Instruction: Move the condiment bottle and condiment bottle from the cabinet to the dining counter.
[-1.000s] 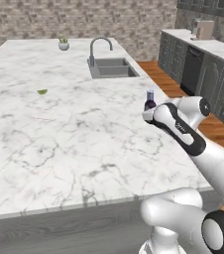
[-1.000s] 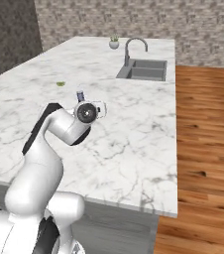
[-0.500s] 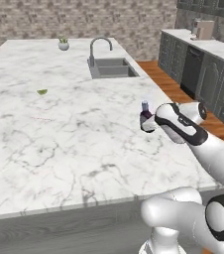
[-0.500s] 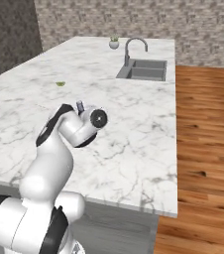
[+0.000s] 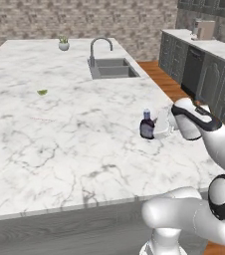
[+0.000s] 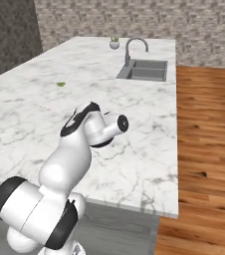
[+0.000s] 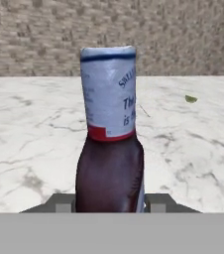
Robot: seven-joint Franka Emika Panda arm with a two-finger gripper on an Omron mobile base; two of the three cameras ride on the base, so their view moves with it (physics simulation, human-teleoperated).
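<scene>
In the left base view the condiment bottle (image 5: 147,124) was held upright at right of centre, above the white marble counter (image 5: 59,129), near its right edge. The claw (image 5: 159,125) reached in from the right and was clenched on the bottle's dark lower body. In the hand view the bottle (image 7: 110,134) rose at centre frame, white-labelled neck above dark body, between the two finger tips (image 7: 59,202) low in the frame. A sink (image 5: 112,68) with a curved faucet (image 5: 98,49) lay at upper centre, a small potted plant (image 5: 63,44) at upper left, and a green scrap (image 5: 42,92) at left.
</scene>
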